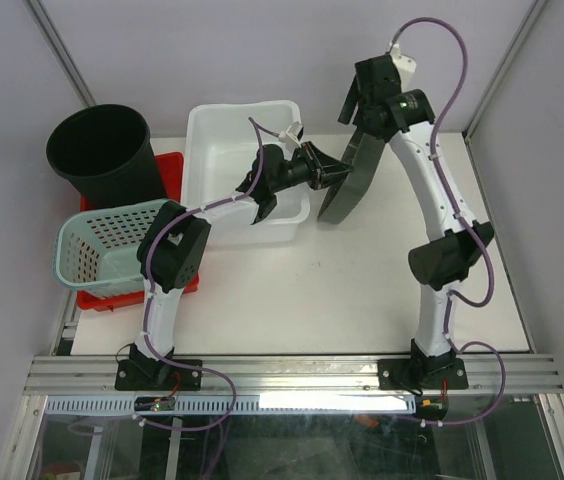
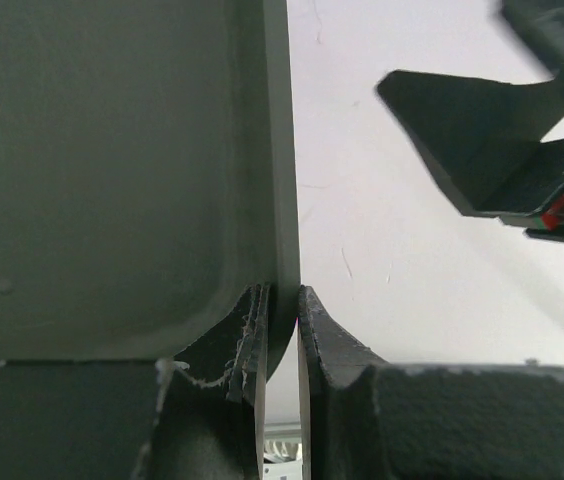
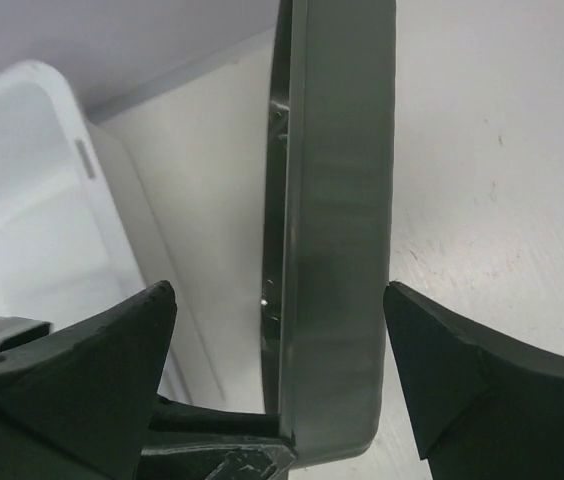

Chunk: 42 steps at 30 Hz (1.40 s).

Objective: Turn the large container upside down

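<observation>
Teal mesh basket on a red tray at the tabletop's left edge, left tool pinching the rim of the dark grey container, which stands on edge just beside the white bin, right tool spread astride its upper rim, black bucket at far left.

readable text, labels, brands, numbers, signs: none in any view.
large dark container: wall and rim plain, no lettering legible.
red mark, upper right of the left wrist view: blurred, not readable as a character.
</observation>
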### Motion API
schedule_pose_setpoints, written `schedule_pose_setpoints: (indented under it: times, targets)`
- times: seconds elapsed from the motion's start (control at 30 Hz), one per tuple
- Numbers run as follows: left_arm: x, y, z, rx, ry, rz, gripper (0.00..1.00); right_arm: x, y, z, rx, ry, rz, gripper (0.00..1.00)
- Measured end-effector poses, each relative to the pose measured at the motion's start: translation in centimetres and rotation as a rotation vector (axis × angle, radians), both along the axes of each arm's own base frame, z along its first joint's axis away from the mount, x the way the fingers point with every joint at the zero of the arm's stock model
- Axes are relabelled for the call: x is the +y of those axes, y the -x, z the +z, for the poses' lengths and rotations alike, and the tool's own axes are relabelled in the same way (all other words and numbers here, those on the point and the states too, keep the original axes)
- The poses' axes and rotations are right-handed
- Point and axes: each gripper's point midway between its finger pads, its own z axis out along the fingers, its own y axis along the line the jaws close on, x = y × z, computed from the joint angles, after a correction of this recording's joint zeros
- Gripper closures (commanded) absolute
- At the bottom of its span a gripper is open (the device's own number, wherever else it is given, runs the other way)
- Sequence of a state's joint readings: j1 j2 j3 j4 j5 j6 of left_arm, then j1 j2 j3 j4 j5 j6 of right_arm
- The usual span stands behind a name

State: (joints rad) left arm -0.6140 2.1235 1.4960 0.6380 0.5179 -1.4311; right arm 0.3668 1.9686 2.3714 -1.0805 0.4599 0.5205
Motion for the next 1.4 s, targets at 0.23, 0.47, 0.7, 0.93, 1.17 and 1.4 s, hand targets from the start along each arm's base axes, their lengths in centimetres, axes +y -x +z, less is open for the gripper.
schedule_pose_setpoints:
  times: [0.23,0.47,0.7,0.93,1.17,1.4]
  targets:
    - [0.0,0.2,0.0,-0.003,0.003,-0.008,1.0,-0.3,1.2,-5.2,0.18,0.195,-0.011,0.31]
    - [0.0,0.5,-0.2,-0.005,0.005,-0.018,1.0,-1.3,1.6,-5.9,0.216,0.293,-0.029,0.43]
    - [0.1,0.7,-0.3,-0.006,0.011,-0.025,1.0,-1.2,1.4,-7.2,0.249,0.337,-0.026,0.42]
    - [0.0,0.9,-0.3,-0.005,0.013,-0.031,1.0,-1.2,1.3,-8.1,0.279,0.36,-0.015,0.65]
    - [-0.6,1.6,-1.2,0.027,-0.006,-0.048,1.0,-1.4,1.8,-9.3,0.324,0.402,-0.015,1.0]
    - [-0.7,1.8,-5.4,0.151,-0.092,-0.054,1.0,-4.1,2.2,-9.9,0.365,0.523,-0.058,1.0]
